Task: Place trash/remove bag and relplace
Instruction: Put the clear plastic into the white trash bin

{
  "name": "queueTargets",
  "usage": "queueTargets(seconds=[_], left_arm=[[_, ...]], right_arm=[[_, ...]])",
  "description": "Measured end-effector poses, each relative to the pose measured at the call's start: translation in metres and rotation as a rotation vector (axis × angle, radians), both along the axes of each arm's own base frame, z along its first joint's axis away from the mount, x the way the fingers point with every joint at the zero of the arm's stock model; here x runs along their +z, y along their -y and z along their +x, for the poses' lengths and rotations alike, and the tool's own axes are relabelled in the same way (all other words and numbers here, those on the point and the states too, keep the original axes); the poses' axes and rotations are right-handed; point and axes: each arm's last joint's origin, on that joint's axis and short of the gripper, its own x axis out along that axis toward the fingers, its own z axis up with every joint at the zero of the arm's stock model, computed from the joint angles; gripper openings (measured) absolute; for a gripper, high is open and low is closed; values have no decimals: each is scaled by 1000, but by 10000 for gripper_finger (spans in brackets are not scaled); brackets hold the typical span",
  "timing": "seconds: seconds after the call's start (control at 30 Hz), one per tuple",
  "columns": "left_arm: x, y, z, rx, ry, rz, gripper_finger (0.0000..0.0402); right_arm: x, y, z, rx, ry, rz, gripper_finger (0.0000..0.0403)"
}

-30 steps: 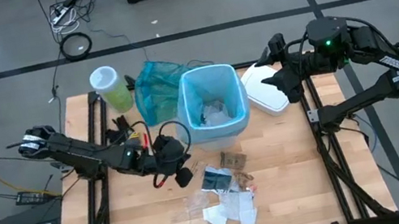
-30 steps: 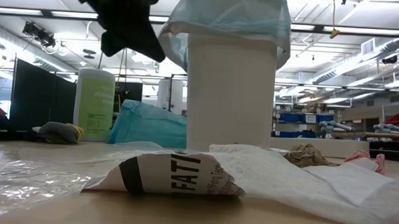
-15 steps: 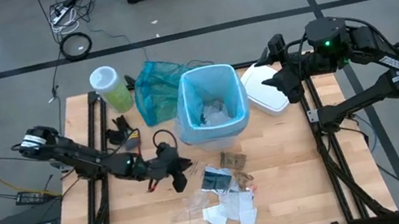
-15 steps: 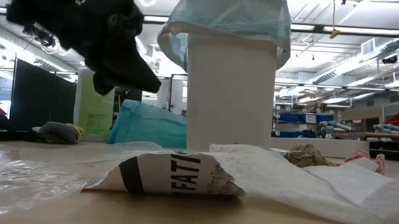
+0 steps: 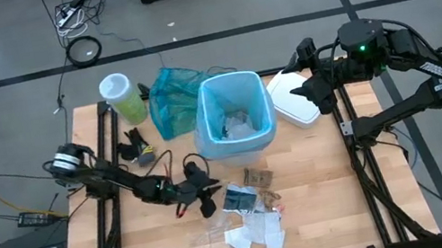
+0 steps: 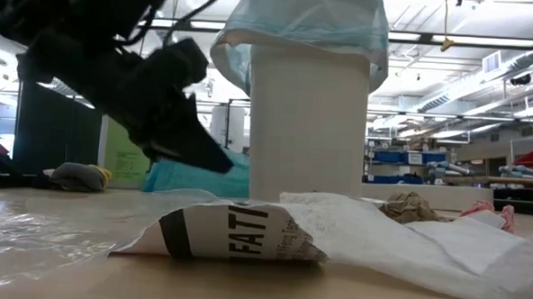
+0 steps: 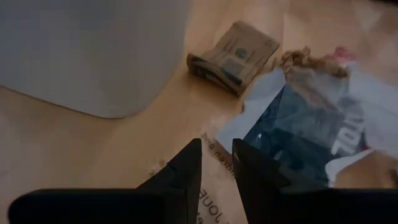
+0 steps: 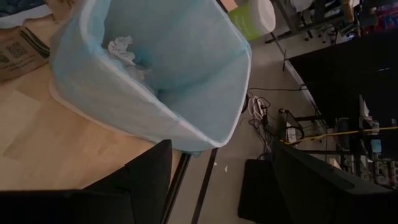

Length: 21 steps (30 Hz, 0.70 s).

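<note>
The left end effector [image 5: 206, 201] hangs low over the tabletop [image 5: 327, 206], fingers a narrow gap apart and gripping nothing — just ahead of its tips lies the trash [image 7: 305, 134], a dark flat packet on white paper, with a folded brown wrapper [image 7: 233, 56] a little farther on. Beyond that stands the white bin [image 5: 236, 114] lined with the light blue bag [image 8: 155, 68], crumpled scraps inside, its top cut off in the left wrist view. Farthest off, the right end effector [image 5: 299, 92] waits beside the bin over a white lid [image 5: 292, 100], fingers spread wide and empty.
</note>
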Motion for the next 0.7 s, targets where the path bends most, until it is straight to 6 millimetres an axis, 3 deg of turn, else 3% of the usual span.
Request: queueTargets(seconds=[0.43, 0.5, 0.63, 0.7], left_arm=[[-39, 5, 12, -19, -101, -10, 96], [-41, 5, 11, 5, -108, -53, 82], [-42, 4, 11, 67, -106, -147, 15], [-42, 5, 11, 83, -98, -184, 8]], right_arm=[[0, 0, 0, -3, 3, 7, 256], [0, 0, 0, -4, 4, 11, 256], [0, 0, 0, -5, 5, 12, 253], [0, 0, 0, -5, 5, 11, 250]])
